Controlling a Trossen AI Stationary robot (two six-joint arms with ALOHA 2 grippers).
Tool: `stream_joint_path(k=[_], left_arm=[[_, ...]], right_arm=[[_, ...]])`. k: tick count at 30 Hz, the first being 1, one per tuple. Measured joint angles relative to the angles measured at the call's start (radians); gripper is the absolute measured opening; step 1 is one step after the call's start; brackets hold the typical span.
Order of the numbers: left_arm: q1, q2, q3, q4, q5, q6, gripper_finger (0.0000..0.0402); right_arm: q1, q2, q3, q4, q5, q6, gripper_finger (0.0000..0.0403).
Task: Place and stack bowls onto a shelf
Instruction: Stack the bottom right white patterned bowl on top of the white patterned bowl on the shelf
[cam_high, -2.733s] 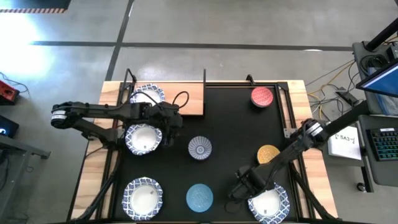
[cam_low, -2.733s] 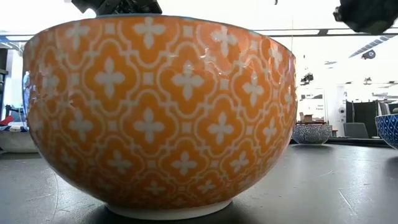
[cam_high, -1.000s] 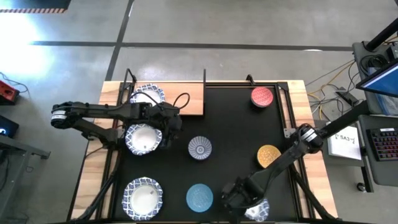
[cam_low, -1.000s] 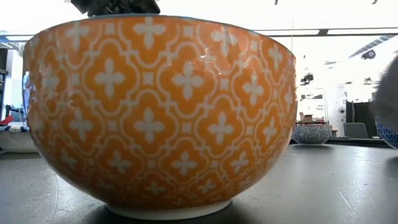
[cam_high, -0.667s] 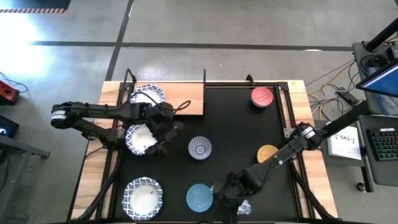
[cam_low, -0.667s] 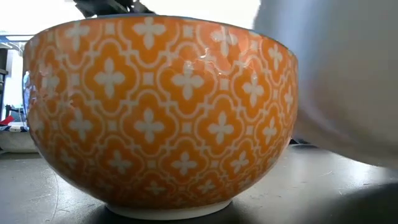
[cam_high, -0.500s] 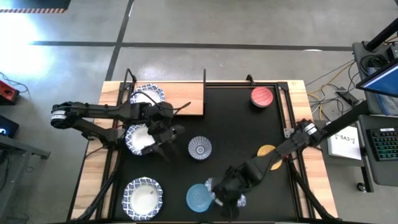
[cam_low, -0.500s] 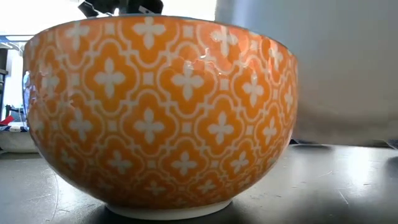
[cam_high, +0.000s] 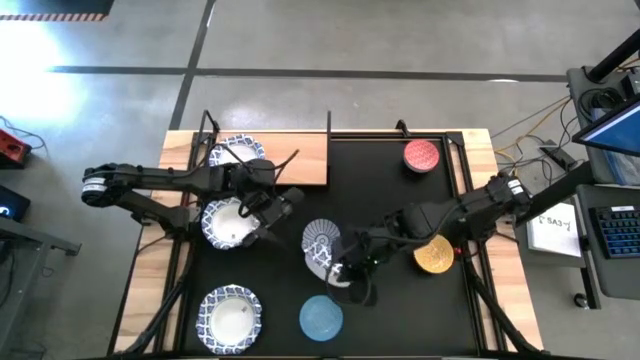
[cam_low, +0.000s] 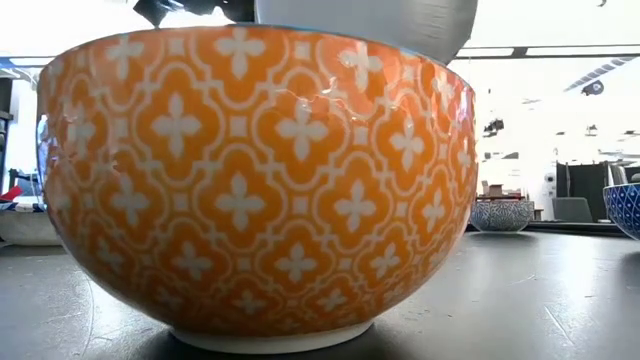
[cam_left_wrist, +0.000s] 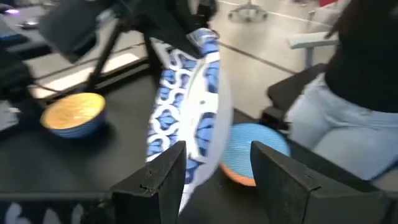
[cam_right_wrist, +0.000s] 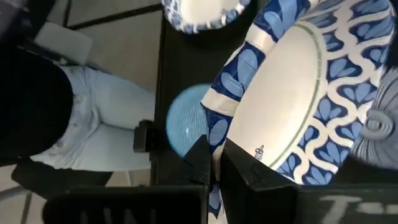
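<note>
1. Two arms show in the high view. We see the right gripper mid-mat, carrying a white blue-rimmed bowl tilted over the blue-grey bowl; the arm hides part of the carried bowl. The left gripper hangs beside another white bowl, near the shelf.
2. Low view: the orange bowl fills the picture; only the carried bowl's pale underside shows above it.
3. Left wrist view: the left fingers stand apart, holding nothing; the carried bowl is blurred.
4. Right wrist view: the right fingers are pinched closed on the bowl's rim. We judge it glazed ceramic: stiff, heavy, slippery, chippable. A rim pinch suits it, though it may swing.
</note>
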Motion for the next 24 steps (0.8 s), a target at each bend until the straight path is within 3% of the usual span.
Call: stream_joint_path(k=[24], left_arm=[[-0.002, 0.047, -0.001, 0.105, -0.013, -0.032, 0.0162]], right_arm=[[-0.076, -0.002, 0.028, -0.006, -0.032, -0.217, 0.0008]])
